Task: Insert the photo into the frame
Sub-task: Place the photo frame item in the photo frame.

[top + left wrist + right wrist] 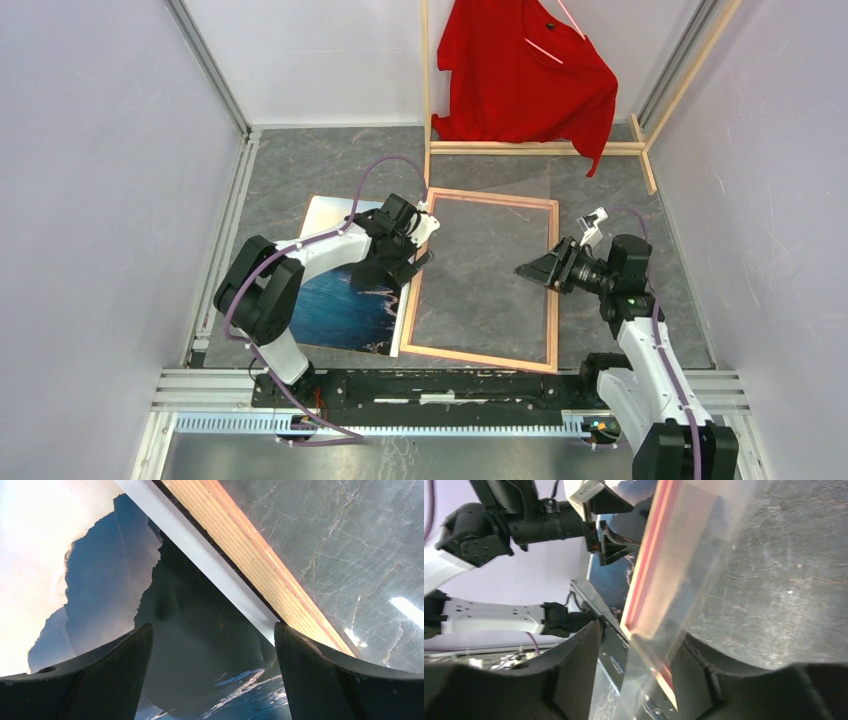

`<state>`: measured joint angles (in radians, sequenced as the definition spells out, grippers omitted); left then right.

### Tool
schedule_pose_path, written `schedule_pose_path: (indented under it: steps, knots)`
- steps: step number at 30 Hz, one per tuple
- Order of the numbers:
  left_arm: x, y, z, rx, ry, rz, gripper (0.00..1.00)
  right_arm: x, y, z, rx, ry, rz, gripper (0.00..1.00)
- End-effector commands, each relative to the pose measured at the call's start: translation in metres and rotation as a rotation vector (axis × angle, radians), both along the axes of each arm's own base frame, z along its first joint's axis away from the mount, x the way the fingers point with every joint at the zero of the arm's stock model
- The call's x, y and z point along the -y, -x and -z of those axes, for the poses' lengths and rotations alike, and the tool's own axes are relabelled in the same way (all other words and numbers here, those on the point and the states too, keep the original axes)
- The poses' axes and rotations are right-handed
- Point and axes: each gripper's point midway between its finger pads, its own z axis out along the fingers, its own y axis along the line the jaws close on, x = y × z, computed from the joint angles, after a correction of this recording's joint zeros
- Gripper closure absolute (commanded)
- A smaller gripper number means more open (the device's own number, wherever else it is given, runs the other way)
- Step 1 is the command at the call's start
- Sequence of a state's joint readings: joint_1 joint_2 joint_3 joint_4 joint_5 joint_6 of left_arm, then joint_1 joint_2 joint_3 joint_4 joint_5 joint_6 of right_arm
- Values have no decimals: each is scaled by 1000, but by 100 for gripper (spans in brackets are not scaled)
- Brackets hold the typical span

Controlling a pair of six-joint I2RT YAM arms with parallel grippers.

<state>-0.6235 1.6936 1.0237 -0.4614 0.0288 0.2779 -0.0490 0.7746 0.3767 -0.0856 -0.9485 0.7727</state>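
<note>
Overhead, frame: the frame [480,358] lies flat in the middle of the grey marble surface [300,170], wood side up.
Overhead, photo: the photo [340,305] lies picture side up just left of the frame, outside it, partly under the left arm.
Overhead, left claw: the left claw [425,245] hangs over the photo's right edge and the frame's left rail.
Overhead, right claw: the right claw [530,270] points left at the frame's right rail.
Overhead, back: a red shirt [525,75] hangs on a wooden rack [540,148].
Left wrist, claw: fingers [100,675] spread wide with nothing between them.
Left wrist, below: dark cliffs of the photo [110,570], its white border, then the frame's wood rail [260,565] right beside it.
Right wrist, claw: fingers [569,675] stand apart, either side of the clear sheet, high above the frame's rail [644,590]; a gap shows at the left finger, so no clamp.
Right wrist, pane: a blurred clear sheet runs along that rail.
Right wrist, beyond: the photo [611,580] lies past the frame, by the left arm.
</note>
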Motion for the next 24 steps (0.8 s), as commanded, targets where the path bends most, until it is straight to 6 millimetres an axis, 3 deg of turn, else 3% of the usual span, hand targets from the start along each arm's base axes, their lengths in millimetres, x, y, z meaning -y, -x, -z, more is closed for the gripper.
schedule_pose_path:
  steps: [1,4,8,13,20,24]
  knots:
    - [10,-6,-10,31,47,35,3,9,-10,-1,32,115,25,33]
    - [9,-6,-13,35,49,35,3,21,-15,2,28,214,59,17]
    - [6,-9,-15,42,49,29,3,33,-21,4,37,312,91,5]
    - [6,-11,-18,46,57,21,3,41,-18,20,-1,381,99,3]
    - [6,-10,-18,48,58,20,3,21,-9,33,-44,240,64,7]
    - [6,-9,-16,45,59,21,3,13,-11,20,-36,171,56,8]
